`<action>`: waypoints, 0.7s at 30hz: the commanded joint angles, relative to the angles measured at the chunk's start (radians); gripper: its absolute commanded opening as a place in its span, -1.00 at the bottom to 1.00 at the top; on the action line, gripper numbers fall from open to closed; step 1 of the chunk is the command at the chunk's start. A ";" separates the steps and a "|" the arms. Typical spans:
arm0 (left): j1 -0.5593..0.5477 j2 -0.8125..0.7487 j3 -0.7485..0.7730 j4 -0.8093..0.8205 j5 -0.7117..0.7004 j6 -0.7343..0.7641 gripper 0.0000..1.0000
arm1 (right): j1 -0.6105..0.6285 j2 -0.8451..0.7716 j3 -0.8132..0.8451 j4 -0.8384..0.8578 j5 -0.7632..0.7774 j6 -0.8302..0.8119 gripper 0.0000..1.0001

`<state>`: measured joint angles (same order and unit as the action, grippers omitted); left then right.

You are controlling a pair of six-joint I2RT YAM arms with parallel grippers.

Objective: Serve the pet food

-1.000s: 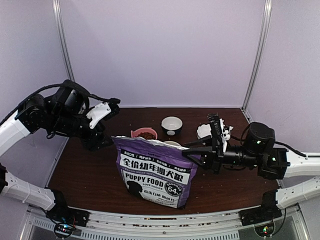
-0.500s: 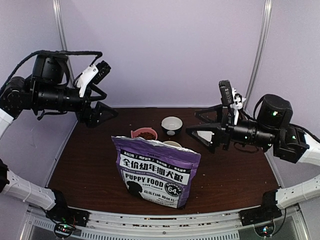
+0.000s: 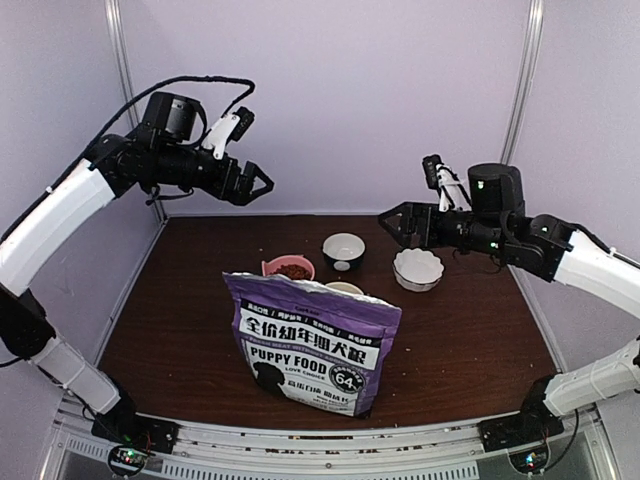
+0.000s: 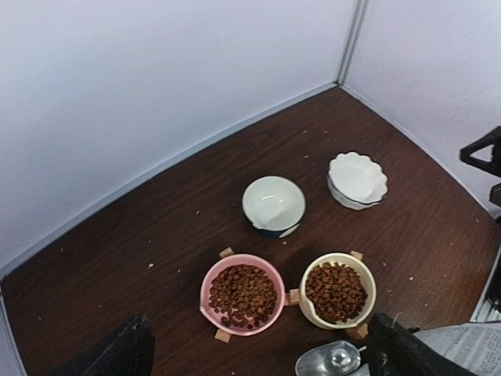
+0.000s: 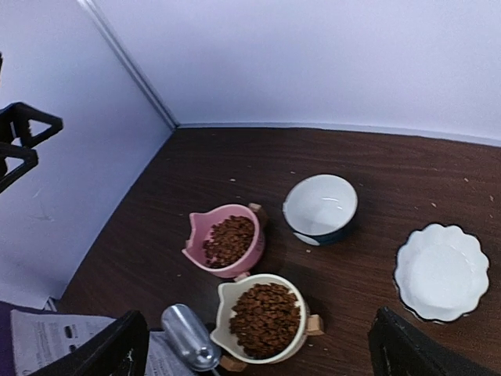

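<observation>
Pet food, reddish-brown kibble, fills a pink bowl [image 4: 242, 294] and a cream bowl [image 4: 337, 290] that stand side by side behind the purple bag [image 3: 312, 343]. A silver scoop [image 5: 190, 337] lies empty beside the cream bowl at the bag's top. High over the table's back left, my left gripper [image 3: 258, 185] hangs open with nothing between its fingers [image 4: 117, 356]. At the back right my right gripper [image 3: 395, 225] is also raised and open, and its fingers [image 5: 407, 352] hold nothing. Both wrist views look down on the bowls from well above.
An empty white bowl with a dark base [image 3: 343, 248] and an empty scalloped white dish [image 3: 418, 268] stand behind the two food bowls. Pale walls close the table at the back and both sides. Crumbs dot the dark wood.
Both arms have moved from beside the bag's top to high above the back of the table. Both grippers have opened wide.
</observation>
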<state>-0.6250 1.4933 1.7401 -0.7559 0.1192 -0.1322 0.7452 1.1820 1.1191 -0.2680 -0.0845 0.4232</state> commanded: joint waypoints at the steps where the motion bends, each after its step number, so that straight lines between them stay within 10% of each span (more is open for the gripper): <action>1: 0.166 -0.024 -0.118 0.175 0.066 -0.106 0.94 | -0.146 0.005 -0.078 0.003 0.025 0.048 1.00; 14: 0.743 -0.247 -0.836 0.647 -0.066 -0.321 0.95 | -0.580 -0.120 -0.374 0.209 0.075 -0.124 1.00; 21: 0.776 -0.350 -1.103 0.824 -0.406 -0.280 0.95 | -0.718 -0.249 -0.637 0.496 0.170 -0.213 1.00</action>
<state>0.1516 1.1976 0.7364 -0.1524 -0.0818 -0.4179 0.0692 0.9909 0.6033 0.0071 0.0021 0.2890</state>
